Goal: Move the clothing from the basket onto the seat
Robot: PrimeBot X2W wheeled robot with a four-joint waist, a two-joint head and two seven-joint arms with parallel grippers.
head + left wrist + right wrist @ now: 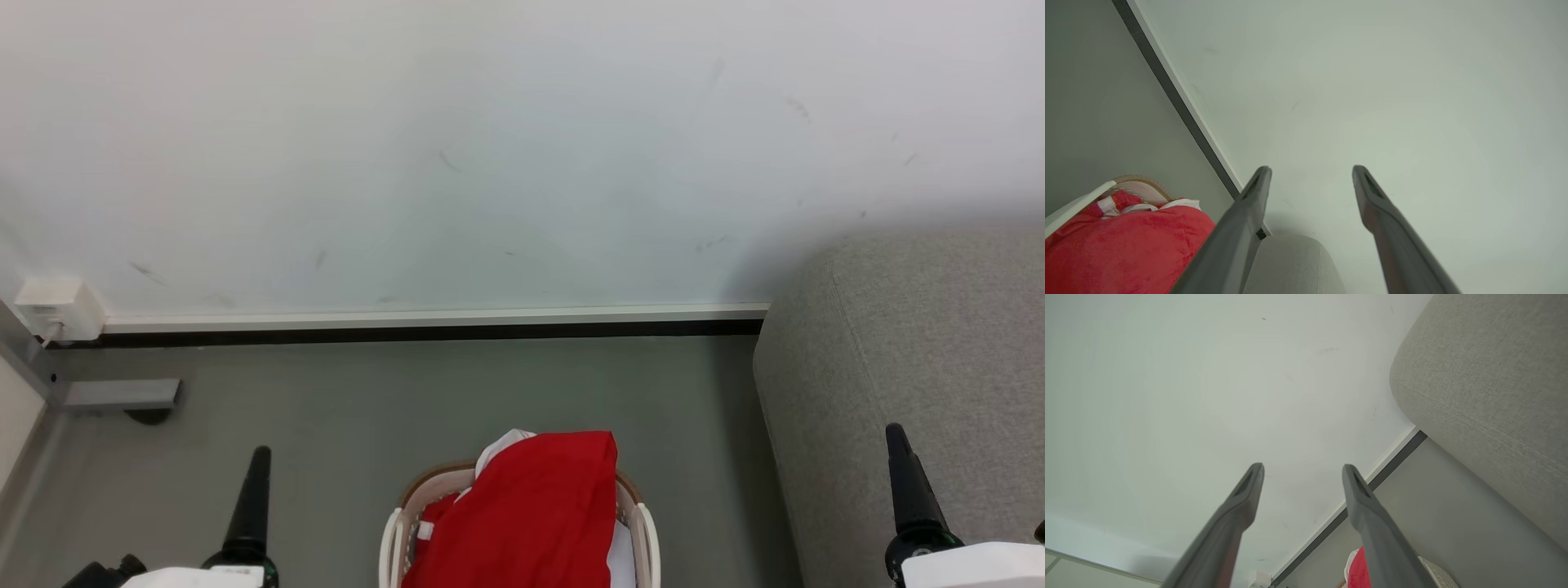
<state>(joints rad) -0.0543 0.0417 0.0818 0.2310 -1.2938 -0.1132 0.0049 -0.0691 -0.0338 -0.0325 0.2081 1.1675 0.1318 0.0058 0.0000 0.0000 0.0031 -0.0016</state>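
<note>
L tool [1311, 168], R tool [1303, 465]: long dark tapered fingers [1237, 228], white wrist shells [976, 565].

Head view down onto basket [394, 535], wrist views toward wall [490, 163], sharing seat [914, 343]

Left gripper [1312, 169]: two long dark fingers [1237, 232] rise from bottom edge, spread wide, nothing btwn them, tips against a pale wall [1372, 81]. Dark baseboard [1180, 98] w/ white top strip runs diagonally from upper left down to the left-hand finger. Grey floor [1094, 102] left of it. Lower left: laundry basket [1143, 183], cream w/ brown rim band, heaped w/ red clothing [1126, 249] showing white striped trim at the top. Rounded grey sofa [1290, 261] corner at bottom centre, just beside the basket.
</note>
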